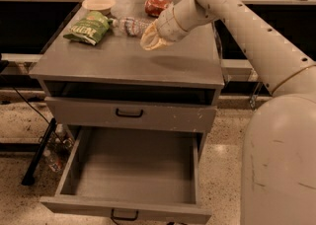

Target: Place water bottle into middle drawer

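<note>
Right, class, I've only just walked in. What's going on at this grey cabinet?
The robot's arm reaches over the top of the grey cabinet. Its pincer hangs just right of the water bottle. The bottle lies on its side on the cabinet top, between the pincer and a green chip bag, and contact between pincer and bottle cannot be made out. The middle drawer stands pulled out, and the bottle is not yet in it.

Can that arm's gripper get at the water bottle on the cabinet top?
Probably yes: the gripper hangs close beside the water bottle, with nothing visible between them. The green bag lies on the bottle's other side.
</note>
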You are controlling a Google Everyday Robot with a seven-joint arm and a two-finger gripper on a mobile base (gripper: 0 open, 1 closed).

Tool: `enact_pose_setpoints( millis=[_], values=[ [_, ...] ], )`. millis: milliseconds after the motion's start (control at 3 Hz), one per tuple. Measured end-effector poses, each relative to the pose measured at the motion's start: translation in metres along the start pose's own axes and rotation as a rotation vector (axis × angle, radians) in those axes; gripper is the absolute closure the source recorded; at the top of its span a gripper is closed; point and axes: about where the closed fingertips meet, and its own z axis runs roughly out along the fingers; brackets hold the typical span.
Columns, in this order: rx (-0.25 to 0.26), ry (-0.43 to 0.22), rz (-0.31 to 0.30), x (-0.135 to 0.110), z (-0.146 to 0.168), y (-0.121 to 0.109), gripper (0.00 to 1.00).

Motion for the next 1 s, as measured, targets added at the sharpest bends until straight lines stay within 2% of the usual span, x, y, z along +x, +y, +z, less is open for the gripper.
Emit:
enact_pose_setpoints(
  millis=[333, 1000],
  values=[
    [0.000, 0.000, 0.000, 0.0000, 0.0001, 0.0000, 0.54],
    [0.000, 0.000, 0.000, 0.0000, 0.0001, 0.0000, 0.06]
  ],
)
